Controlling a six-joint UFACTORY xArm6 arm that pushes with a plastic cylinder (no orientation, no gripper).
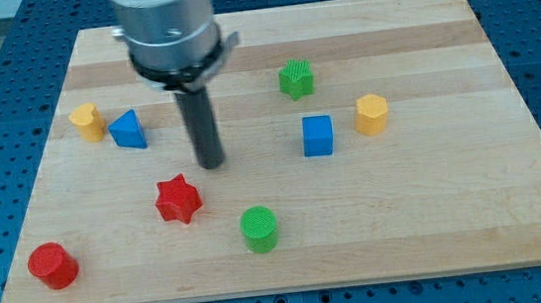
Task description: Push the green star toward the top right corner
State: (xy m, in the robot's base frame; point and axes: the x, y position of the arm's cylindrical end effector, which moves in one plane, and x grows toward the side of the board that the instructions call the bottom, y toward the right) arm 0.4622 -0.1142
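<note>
The green star (295, 78) lies on the wooden board (435, 205), above the board's middle and a little to the right. My tip (211, 163) is the lower end of the dark rod. It stands left of and below the green star, well apart from it. The tip is just above and right of the red star (178, 199), not touching it.
A blue cube (318, 135) and a yellow hexagon (371, 114) lie below and right of the green star. A green cylinder (259, 228) is at the bottom middle. A blue triangle (128, 130) and a yellow block (87, 120) are at the left. A red cylinder (53, 265) is at the bottom left.
</note>
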